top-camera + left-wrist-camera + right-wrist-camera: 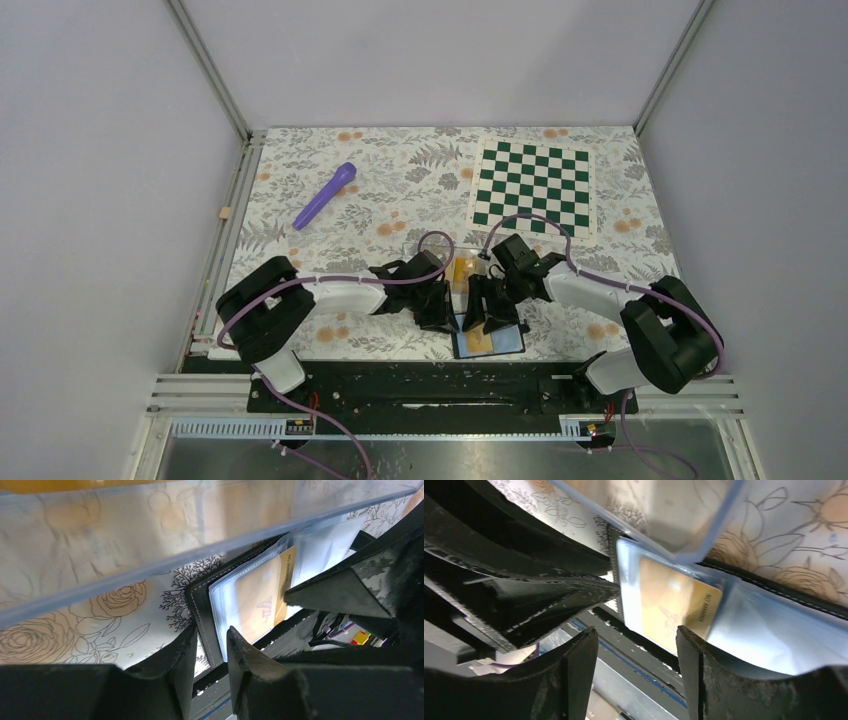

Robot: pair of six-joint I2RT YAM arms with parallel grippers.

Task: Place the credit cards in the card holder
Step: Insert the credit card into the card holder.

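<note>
The card holder (pixel 505 342) lies open at the table's near edge, its pale sleeves up. One orange-yellow credit card (pixel 479 343) sits in a clear sleeve; it also shows in the left wrist view (pixel 260 602) and the right wrist view (pixel 669 605). More cards (pixel 461 270) lie in the clear plastic box just behind it. My left gripper (pixel 438 316) is open a little and empty, its tips (pixel 210 640) at the wallet's black left edge (pixel 200 605). My right gripper (pixel 487 315) is partly open and empty, low over the wallet's sleeves (pixel 764 630), straddling the card's near end (pixel 636 637).
The clear box (pixel 150 530) stands right behind the wallet and close behind both grippers (pixel 664 515). A purple microphone (pixel 325 195) lies at the back left. A green-and-white chequered mat (pixel 533 185) lies at the back right. The black base rail (pixel 400 385) runs just below the wallet.
</note>
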